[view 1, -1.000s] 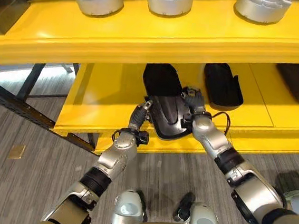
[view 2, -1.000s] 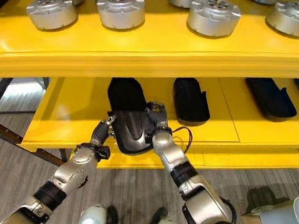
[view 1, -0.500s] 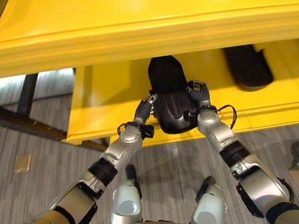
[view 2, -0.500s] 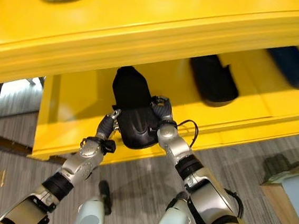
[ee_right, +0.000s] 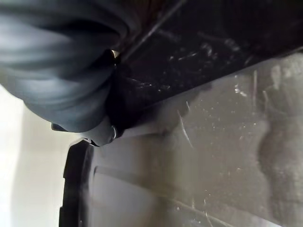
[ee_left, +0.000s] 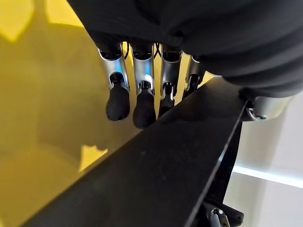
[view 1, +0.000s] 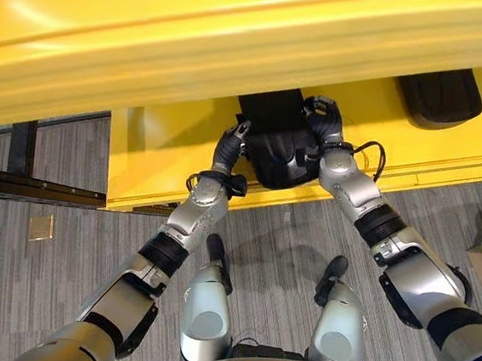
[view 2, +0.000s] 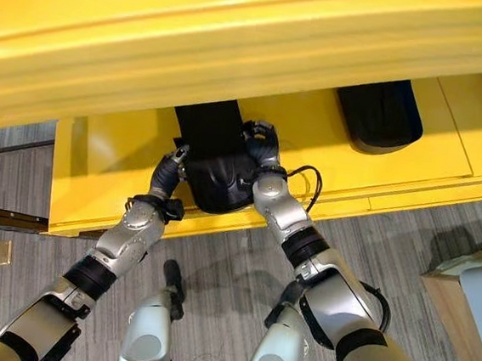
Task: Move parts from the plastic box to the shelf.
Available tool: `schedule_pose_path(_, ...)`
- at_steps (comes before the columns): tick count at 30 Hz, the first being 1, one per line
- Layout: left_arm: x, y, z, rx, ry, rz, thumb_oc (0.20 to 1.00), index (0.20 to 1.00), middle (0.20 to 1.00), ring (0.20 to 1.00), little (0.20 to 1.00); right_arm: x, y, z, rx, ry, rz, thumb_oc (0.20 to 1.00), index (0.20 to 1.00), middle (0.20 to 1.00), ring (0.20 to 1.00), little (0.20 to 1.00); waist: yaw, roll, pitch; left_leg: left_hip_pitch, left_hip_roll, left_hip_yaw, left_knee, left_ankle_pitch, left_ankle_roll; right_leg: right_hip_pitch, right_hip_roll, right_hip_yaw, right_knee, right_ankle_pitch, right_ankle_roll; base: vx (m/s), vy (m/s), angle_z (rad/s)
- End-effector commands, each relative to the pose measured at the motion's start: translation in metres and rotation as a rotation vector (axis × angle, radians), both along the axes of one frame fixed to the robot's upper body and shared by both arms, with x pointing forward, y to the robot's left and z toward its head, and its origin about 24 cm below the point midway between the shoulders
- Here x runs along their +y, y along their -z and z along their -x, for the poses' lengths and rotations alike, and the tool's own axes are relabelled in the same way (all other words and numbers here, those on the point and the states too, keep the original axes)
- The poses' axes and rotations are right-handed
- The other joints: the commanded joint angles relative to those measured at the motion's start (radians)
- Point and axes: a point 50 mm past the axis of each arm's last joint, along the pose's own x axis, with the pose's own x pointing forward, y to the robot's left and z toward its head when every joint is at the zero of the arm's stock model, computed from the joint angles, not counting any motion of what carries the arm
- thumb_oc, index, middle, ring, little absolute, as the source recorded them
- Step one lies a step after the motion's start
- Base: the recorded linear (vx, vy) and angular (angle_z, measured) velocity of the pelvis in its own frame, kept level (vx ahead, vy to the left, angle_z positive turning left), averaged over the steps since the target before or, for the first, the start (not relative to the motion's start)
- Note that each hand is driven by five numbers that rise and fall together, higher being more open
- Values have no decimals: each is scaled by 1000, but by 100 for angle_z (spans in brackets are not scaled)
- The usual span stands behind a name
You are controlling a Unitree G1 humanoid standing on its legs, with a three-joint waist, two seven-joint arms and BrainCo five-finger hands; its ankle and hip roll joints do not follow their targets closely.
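— Looking from the left, what have you got?

— Grey plank floor (view 1: pixel 9 278) with a small tan square (view 1: pixel 41 227) lying on it. Then the yellow shelf (view 1: pixel 158 151): its upper level juts out over the lower board.

— And the arms?

— Both reach onto that lower board. The left hand (view 1: pixel 230 145) comes first, its fingers (ee_left: pixel 117 97) straight and lying along the left edge of the black part (view 1: pixel 279 154). It's closed, gripping the part by that side.

— Where's the part itself?

— Held above the lower board near the front lip, between the two hands. The dark stretch right behind, under the overhang, is its own rear end.

— The other hand?

— The right hand (view 1: pixel 322 120) is up at the part's far right corner, its dark cover against it. It grips the part there.

— Anything further right?

— Another black part (view 1: pixel 439 95) on the same board, well apart from the hands.
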Motion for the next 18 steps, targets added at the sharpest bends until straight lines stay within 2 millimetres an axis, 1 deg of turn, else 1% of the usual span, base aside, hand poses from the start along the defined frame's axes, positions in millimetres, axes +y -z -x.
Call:
schedule_pose_path(1, -39, -86, 1, -339, 175, 184, 200, 200, 200, 200, 200, 39, -53, 3, -159, -127, -86, 200, 200, 200, 200, 200, 28, 15, -17, -10, 11, 30, 22, -10, 19, -21, 29, -3, 116, -130, -7, 0, 0, 0)
schedule_pose_path(5, -42, -98, -2, -374, 188, 178, 200, 200, 200, 200, 200, 38, -65, 0, -187, -108, -80, 200, 200, 200, 200, 200, 27, 13, -9, -27, 17, 28, 36, -10, 17, -41, 31, 5, 135, -134, -11, 3, -6, -2)
schedule_pose_path(6, -44, -103, -4, -377, 192, 191, 200, 200, 200, 200, 200, 37, -71, -2, -198, -102, -80, 200, 200, 200, 200, 200, 26, 13, -5, -33, 19, 27, 40, -10, 16, -49, 32, 9, 144, -137, -13, 0, 0, 0)
schedule_pose_path(7, -45, -111, -6, -389, 194, 190, 200, 200, 200, 200, 200, 37, -81, -4, -231, -101, -57, 200, 200, 200, 200, 200, 27, 10, 0, -46, 21, 26, 47, -9, 14, -63, 33, 14, 158, -143, -15, 0, 0, 0)
schedule_pose_path(8, -46, -115, -7, -397, 192, 187, 200, 200, 200, 200, 200, 38, -86, -4, -244, -102, -46, 200, 200, 200, 200, 200, 27, 8, 4, -52, 23, 27, 50, -8, 12, -70, 33, 15, 165, -144, -16, 0, 0, 0)
schedule_pose_path(12, -47, -126, -11, -418, 191, 184, 200, 200, 200, 200, 200, 41, -99, -4, -266, -96, -39, 200, 200, 200, 200, 200, 28, 1, 13, -69, 29, 30, 57, -4, 9, -90, 33, 18, 182, -147, -19, 9, -12, -4)
schedule_pose_path(14, -47, -136, -13, -440, 193, 173, 200, 200, 200, 200, 200, 42, -109, -4, -288, -93, -38, 200, 200, 200, 200, 200, 30, -3, 22, -84, 32, 31, 62, -2, 7, -108, 34, 20, 196, -150, -22, 15, -27, -3)
schedule_pose_path(17, -51, -160, -17, -483, 191, 137, 200, 200, 200, 200, 200, 44, -132, -5, -338, -69, -49, 200, 200, 200, 200, 200, 35, -17, 35, -133, 43, 27, 87, 1, 2, -160, 40, 26, 248, -166, -30, 43, -77, -1)
schedule_pose_path(18, -52, -162, -18, -485, 191, 136, 200, 200, 200, 200, 200, 45, -134, -5, -343, -69, -48, 200, 200, 200, 200, 200, 36, -18, 36, -138, 45, 27, 90, 1, 2, -166, 41, 25, 255, -169, -32, 61, -63, 0)
